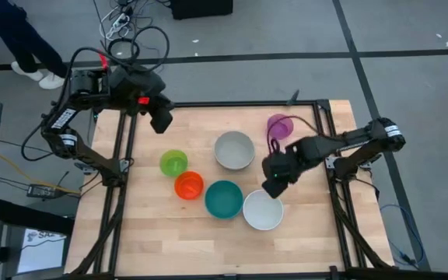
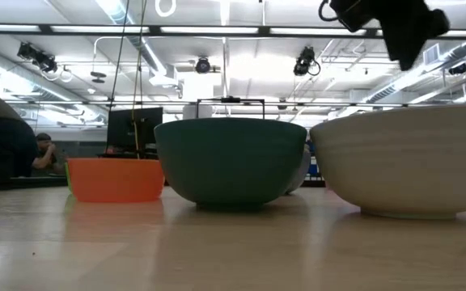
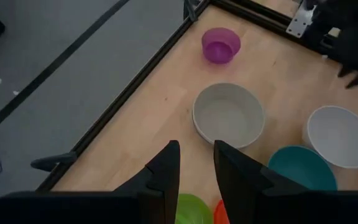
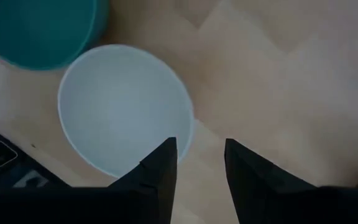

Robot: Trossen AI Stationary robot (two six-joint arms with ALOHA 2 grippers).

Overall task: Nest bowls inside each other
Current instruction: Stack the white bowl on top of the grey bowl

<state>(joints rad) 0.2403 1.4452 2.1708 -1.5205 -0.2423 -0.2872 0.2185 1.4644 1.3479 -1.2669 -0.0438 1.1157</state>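
Six bowls rest on their bases on the wooden table: purple [image 1: 280,125], grey [image 1: 234,150], lime green [image 1: 173,162], red-orange [image 1: 188,185], teal [image 1: 223,199] and white [image 1: 263,209]. My right gripper [image 1: 273,185] hangs open, pointing down, above the white bowl's [image 4: 123,112] far rim and clear of it, as the low view shows [image 2: 403,40]. My left gripper [image 1: 162,118] is open high over the table's far left corner. It slants down toward the grey bowl [image 3: 229,115] with nothing between its fingers.
A black frame [image 1: 123,148] runs along the table's edges. Bare wood lies along the near edge and right of the white bowl. A person's legs [image 1: 22,47] stand on the floor beyond the far left corner.
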